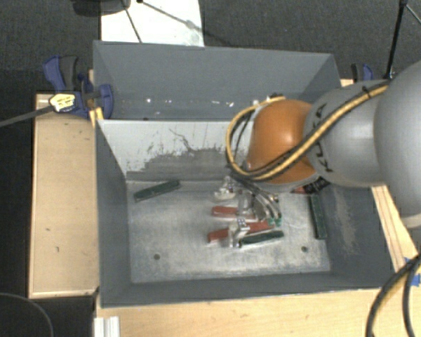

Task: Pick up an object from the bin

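Note:
My gripper is low in the middle of the bin, just under the arm's orange cover. It stands among a small cluster of things. A red piece lies to its left and another red piece sits at its lower left. A dark green pen-like stick lies just below and to its right. The gripper's metal body hides where these things meet, so I cannot tell whether it holds any of them.
A dark green marker lies alone at the back left of the bin floor. A long dark strip lies along the right wall. The arm and its cables cover the bin's back right.

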Robot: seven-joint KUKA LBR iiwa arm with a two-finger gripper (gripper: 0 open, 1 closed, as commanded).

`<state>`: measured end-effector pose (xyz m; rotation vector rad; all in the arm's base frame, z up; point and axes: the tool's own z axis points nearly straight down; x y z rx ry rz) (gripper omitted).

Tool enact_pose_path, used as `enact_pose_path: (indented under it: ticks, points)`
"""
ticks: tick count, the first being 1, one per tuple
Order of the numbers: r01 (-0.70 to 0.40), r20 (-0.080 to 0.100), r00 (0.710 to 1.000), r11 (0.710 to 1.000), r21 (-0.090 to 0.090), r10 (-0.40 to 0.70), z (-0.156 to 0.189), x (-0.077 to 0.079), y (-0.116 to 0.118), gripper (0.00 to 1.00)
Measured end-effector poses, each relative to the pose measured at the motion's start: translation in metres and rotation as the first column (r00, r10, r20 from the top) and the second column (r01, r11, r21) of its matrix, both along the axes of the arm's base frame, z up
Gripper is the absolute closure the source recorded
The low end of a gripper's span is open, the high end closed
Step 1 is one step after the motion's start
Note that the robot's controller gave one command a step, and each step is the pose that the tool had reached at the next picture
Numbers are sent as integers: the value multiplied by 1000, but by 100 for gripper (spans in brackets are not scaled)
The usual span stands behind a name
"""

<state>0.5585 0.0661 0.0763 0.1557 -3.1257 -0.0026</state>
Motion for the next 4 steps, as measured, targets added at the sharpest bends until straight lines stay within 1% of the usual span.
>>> enact_pose_path:
  ticks: [1,2,3,4]
  points:
    - [1,0,1000,1000,0,-1,0,0,0,100]
    - [-47,20,999,999,0,47,161,-8,6,100]
    - [-46,15,999,999,0,46,159,-9,6,100]
    - [-52,13,999,999,0,52,78,-16,7,0]
